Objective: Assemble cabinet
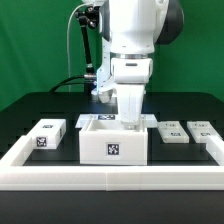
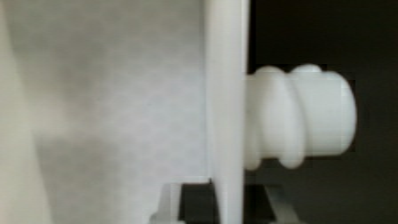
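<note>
Behind the jaws stands a plain green wall (image 1: 35, 45), evenly and softly lit. Below them spreads the matte black bench (image 1: 30, 108). A low white border rail (image 1: 110, 176) edges the bench on the camera's side of the jaws and along both flanks. The wrist view shows the background only as dark blur.

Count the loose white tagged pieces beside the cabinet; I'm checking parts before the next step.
3. One block sits on the exterior view's left of the cabinet; two flat pieces lie side by side on its right. The arm may hide others.
</note>
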Action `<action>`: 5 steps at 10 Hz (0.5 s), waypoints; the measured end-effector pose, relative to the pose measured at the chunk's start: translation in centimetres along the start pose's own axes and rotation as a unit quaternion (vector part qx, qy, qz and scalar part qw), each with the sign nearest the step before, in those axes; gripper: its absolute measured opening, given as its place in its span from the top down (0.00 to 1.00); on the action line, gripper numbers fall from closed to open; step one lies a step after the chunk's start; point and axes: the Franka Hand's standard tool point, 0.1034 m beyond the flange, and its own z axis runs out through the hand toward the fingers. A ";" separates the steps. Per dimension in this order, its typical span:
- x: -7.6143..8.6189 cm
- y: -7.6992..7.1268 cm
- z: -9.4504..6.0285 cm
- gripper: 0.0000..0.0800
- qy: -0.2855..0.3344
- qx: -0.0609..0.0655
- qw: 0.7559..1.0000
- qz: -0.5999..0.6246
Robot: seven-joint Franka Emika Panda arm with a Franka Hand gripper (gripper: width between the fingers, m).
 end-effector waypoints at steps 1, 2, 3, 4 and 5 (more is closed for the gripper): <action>0.0 0.0 0.0 0.95 0.000 0.000 1.000 0.000; 0.0 0.0 0.0 0.95 0.000 -0.001 1.000 0.000; 0.0 0.0 0.0 0.95 0.000 -0.001 1.000 0.000; 0.0 0.0 0.0 0.95 0.000 -0.001 1.000 0.000; 0.0 0.0 0.0 0.95 0.000 -0.001 1.000 0.000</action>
